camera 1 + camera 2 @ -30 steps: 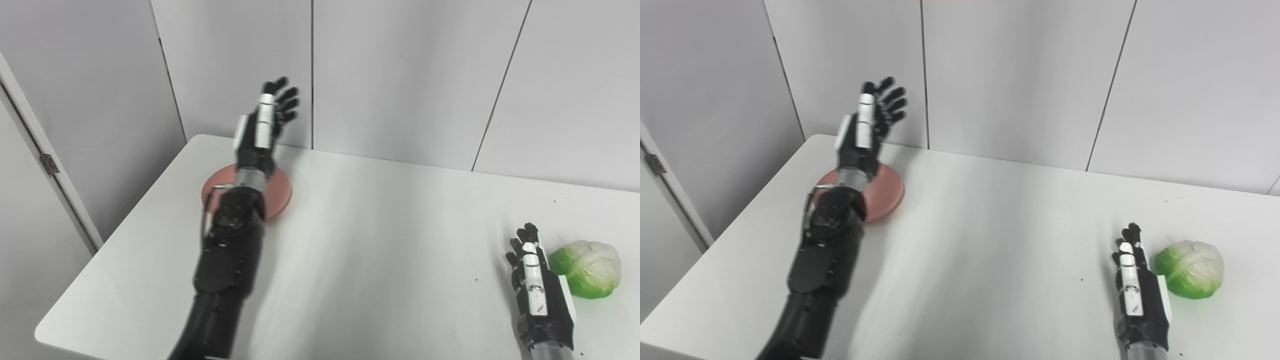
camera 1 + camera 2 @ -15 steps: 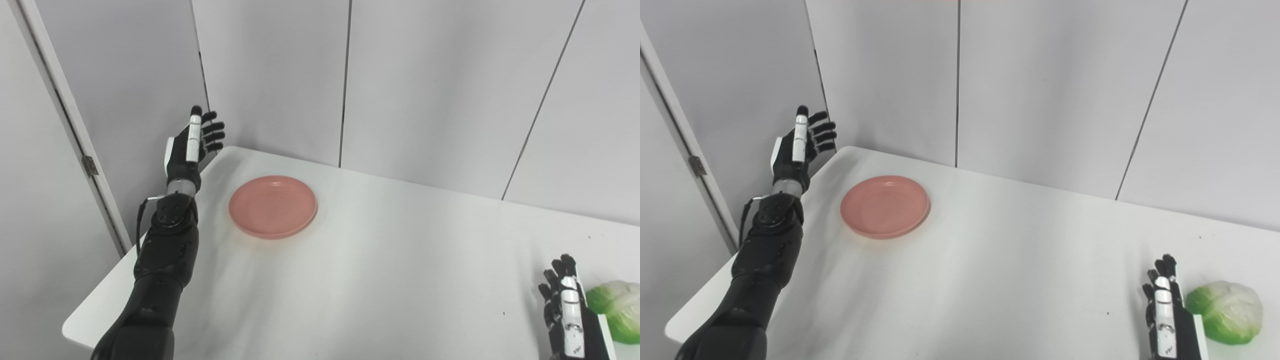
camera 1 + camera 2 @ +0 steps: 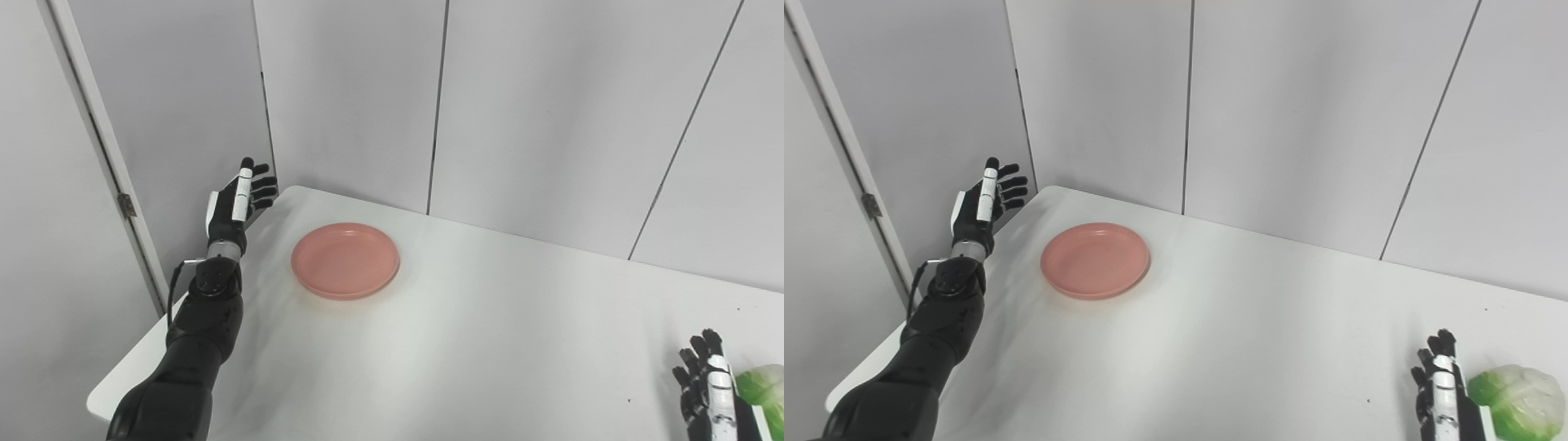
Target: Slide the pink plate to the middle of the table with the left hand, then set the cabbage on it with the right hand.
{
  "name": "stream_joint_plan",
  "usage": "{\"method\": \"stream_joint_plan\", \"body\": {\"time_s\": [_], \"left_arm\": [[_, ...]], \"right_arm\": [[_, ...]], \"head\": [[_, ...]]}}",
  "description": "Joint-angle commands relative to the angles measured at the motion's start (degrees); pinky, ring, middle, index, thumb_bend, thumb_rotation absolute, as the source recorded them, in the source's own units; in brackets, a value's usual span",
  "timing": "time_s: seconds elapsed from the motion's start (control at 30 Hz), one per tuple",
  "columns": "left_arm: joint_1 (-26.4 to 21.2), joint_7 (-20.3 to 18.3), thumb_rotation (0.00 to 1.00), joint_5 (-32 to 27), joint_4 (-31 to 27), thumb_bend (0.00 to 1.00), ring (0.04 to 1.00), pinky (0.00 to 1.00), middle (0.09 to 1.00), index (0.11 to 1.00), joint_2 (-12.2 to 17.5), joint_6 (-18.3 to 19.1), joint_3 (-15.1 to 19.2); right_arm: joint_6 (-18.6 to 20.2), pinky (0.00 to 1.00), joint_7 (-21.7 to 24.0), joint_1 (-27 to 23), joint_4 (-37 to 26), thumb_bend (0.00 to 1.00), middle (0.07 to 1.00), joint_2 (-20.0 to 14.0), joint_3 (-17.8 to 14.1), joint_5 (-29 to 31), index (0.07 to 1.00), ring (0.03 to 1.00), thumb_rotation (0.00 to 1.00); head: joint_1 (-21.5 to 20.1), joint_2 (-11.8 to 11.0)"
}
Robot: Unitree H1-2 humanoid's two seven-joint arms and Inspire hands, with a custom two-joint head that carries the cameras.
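Pink plate (image 3: 1095,261) lies flat on the white table (image 3: 1225,343), toward the far left corner, touched by neither hand. Left hand (image 3: 983,205) is raised off the table's left edge, fingers spread, holding nothing. Right hand (image 3: 1442,395) rests near-right, fingers extended and empty, just beside the cabbage (image 3: 1516,401).
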Motion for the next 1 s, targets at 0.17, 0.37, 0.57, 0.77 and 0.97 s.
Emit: {"method": "stream_joint_plan", "body": {"time_s": [0.17,0.37,0.57,0.77,0.97], "left_arm": [[-1.9,2.0,1.00,0.7,1.5,0.82,0.760,0.76,0.745,0.743,-1.0,-4.3,-1.3],[-2.0,0.5,1.00,-1.2,3.1,0.82,0.769,0.75,0.762,0.747,-3.6,-4.5,-1.3],[-3.0,-0.6,1.00,-1.1,7.0,0.81,0.780,0.77,0.777,0.760,-5.1,-5.6,-2.3],[-3.5,-1.6,1.00,-1.3,9.9,0.83,0.794,0.78,0.785,0.769,-6.0,-7.5,-3.2],[-4.5,-3.8,1.00,-2.6,11.2,0.84,0.783,0.76,0.770,0.761,-6.5,-6.6,-3.1]], "right_arm": [[0.5,1.00,-0.4,-1.1,-3.2,0.45,1.000,0.4,-0.1,-0.2,1.000,1.000,0.92],[1.7,1.00,-0.7,-1.1,-4.2,0.43,1.000,0.4,0.0,-0.4,1.000,1.000,0.95],[1.6,1.00,-1.1,-1.2,-4.5,0.44,1.000,0.6,0.1,-1.3,1.000,1.000,0.96],[0.9,1.00,-1.2,-1.5,-4.0,0.42,1.000,0.5,0.2,-1.8,1.000,1.000,0.96],[0.1,1.00,-1.1,-1.4,-3.8,0.39,1.000,0.4,0.3,-2.4,1.000,1.000,0.99]], "head": [[0.1,0.4],[0.2,0.7],[0.2,0.9],[0.2,0.9],[0.1,1.3]]}}
